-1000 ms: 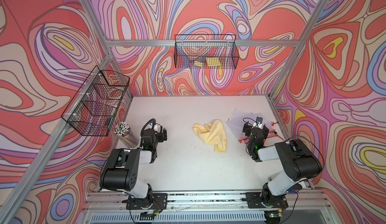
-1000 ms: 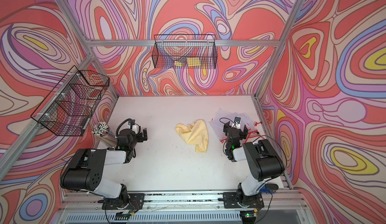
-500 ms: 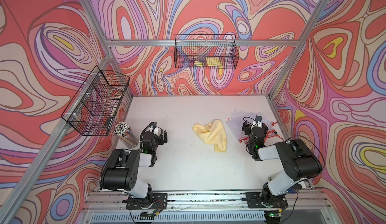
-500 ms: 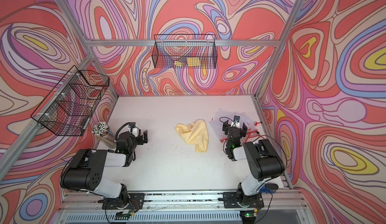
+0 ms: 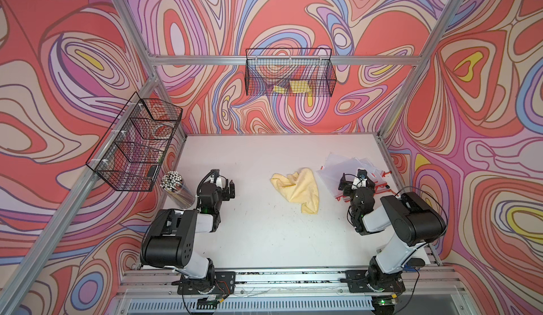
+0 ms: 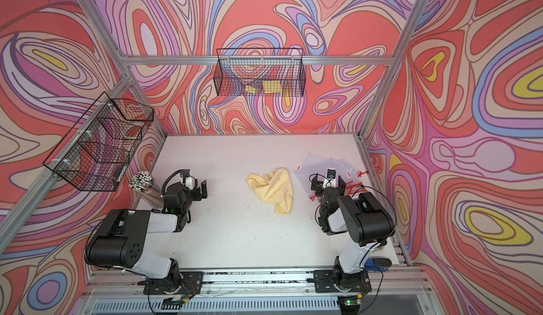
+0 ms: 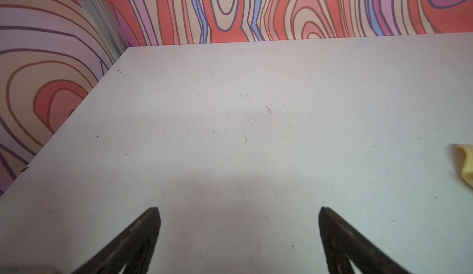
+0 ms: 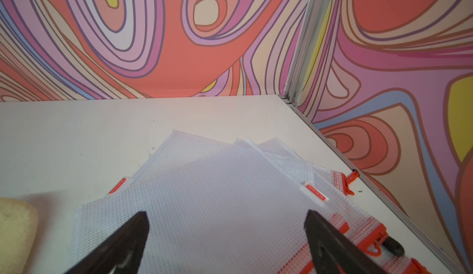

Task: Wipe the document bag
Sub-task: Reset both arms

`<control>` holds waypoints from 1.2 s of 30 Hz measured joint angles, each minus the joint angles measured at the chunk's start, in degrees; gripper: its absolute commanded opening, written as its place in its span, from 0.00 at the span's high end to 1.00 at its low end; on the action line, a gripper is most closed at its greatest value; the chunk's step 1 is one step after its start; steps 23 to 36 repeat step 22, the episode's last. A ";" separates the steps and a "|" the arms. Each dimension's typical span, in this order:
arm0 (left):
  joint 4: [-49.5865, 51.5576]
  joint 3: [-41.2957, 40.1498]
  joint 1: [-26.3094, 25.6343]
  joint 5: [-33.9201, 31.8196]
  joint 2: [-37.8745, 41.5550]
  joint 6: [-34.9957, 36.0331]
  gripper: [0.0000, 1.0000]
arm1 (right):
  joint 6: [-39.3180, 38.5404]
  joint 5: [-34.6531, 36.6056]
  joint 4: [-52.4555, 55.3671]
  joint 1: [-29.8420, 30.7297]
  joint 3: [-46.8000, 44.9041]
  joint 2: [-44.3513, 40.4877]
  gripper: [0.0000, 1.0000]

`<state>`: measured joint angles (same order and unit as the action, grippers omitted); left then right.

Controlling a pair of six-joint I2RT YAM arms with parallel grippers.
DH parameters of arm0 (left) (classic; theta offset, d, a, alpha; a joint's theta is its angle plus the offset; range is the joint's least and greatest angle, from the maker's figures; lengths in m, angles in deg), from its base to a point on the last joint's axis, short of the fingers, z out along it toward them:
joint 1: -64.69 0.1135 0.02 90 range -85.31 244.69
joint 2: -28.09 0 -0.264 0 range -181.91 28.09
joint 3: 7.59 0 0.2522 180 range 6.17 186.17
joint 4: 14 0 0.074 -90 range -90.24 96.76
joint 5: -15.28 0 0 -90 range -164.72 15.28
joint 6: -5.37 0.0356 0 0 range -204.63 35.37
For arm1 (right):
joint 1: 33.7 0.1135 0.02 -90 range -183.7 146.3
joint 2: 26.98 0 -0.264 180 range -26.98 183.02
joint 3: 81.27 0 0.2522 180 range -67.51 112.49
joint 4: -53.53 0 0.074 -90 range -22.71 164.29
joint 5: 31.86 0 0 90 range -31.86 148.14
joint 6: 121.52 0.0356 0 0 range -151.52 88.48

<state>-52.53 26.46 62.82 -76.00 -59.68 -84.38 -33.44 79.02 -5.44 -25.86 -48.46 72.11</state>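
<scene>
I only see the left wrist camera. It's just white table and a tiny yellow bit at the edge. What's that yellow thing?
Observer: It's a crumpled yellow cloth lying mid-table, between the two arms.
Operator: Where are the bags we have to wipe?
Observer: A fanned pile of clear mesh document bags with red zippers lies by the right wall, under the right gripper.
Operator: Is it holding one?
Observer: No, its jaws stand open over the pile, gripping nothing.
</scene>
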 measured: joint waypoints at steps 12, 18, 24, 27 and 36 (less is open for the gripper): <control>1.95 0.63 0.07 -1.57 0.00 -0.48 0.01 | 2.27 -1.68 11.28 -2.84 5.42 -0.22 0.02; 1.97 0.63 0.04 -1.77 -0.02 -0.48 0.01 | 2.64 -2.16 12.70 -2.99 5.42 -0.24 0.02; 2.14 0.63 0.07 -1.75 -0.02 -0.48 0.01 | 2.67 -2.34 13.22 -3.02 5.42 -0.24 0.02; 2.14 0.63 0.07 -1.75 -0.02 -0.48 0.01 | 2.67 -2.34 13.22 -3.02 5.42 -0.24 0.02; 2.14 0.63 0.07 -1.75 -0.02 -0.48 0.01 | 2.67 -2.34 13.22 -3.02 5.42 -0.24 0.02</control>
